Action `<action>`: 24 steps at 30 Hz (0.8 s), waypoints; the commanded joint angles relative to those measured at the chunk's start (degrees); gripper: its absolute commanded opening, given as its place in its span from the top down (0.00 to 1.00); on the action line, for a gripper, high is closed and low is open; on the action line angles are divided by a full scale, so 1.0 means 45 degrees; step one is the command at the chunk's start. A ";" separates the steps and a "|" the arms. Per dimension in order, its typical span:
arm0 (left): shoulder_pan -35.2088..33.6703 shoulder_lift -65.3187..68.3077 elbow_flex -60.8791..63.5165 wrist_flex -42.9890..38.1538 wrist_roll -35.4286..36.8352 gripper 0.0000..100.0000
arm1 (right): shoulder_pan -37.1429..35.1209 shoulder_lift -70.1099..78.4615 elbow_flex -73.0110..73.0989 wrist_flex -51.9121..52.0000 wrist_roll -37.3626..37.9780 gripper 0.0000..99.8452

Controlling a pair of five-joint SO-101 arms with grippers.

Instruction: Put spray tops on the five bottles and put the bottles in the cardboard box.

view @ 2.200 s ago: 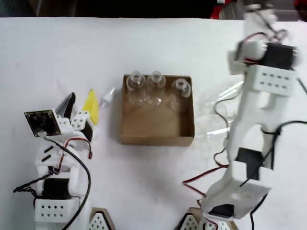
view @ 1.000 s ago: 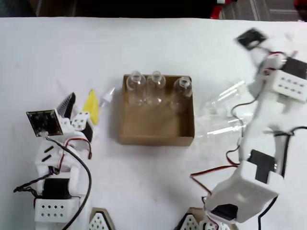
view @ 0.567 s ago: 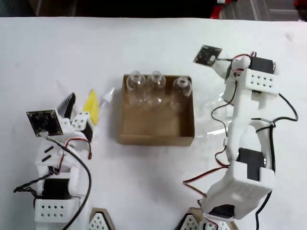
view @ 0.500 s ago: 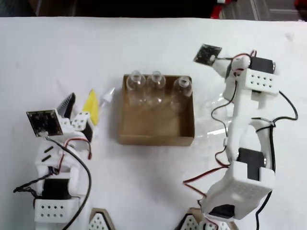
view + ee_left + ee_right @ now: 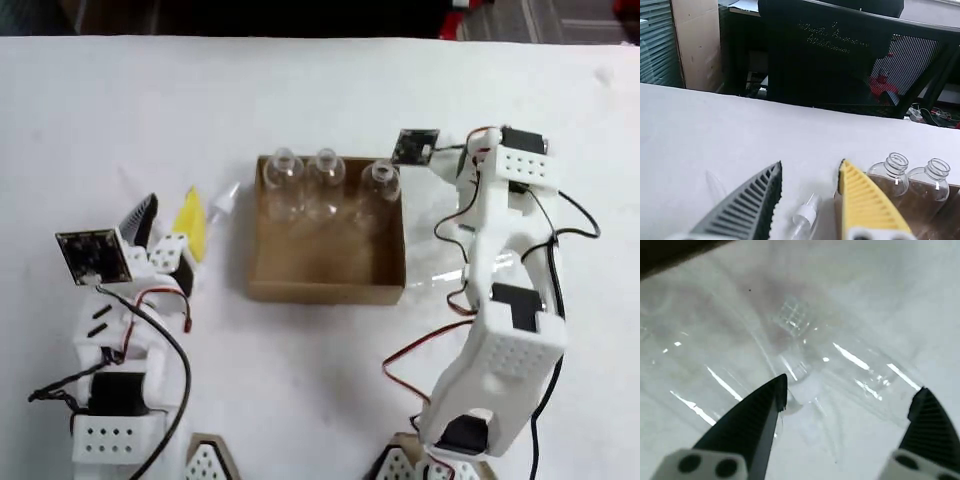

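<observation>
Right pincer (image 5: 850, 385), jaws spread wide, hangs over clear bottles (image 5: 855, 360) lying on the bench (image 5: 300, 90) beside the cardboard box (image 5: 325, 288); the slick, round plastic could roll away or squirt free on closing.

Three upright bottles (image 5: 325, 180) crowd the far wall of the box (image 5: 325, 292), but the near half of its floor is open from above. On the box's right, the right arm (image 5: 497, 240) blocks the way over the lying bottles (image 5: 850, 357). There's room to pass along the far worktop (image 5: 150, 100).
</observation>
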State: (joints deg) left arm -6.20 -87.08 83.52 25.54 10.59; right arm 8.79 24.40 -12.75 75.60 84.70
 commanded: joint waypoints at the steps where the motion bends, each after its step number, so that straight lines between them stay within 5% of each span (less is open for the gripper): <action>1: -0.0088 -0.0107 -0.0117 -0.0449 -0.0117 0.82 | -0.0361 0.0322 -0.0195 -0.0361 0.0215 0.65; 17: -0.0088 -0.0107 -0.0117 -0.0469 -0.0117 0.82 | -0.0205 0.2413 -0.1016 -0.0772 0.0215 0.66; 24: -0.0088 -0.0107 -0.0117 -0.0469 -0.0117 0.82 | 0.0615 0.2999 -0.1778 -0.0694 0.0195 0.83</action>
State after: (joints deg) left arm -6.20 -87.08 83.52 24.92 10.59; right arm 8.26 37.58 -18.90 72.18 85.14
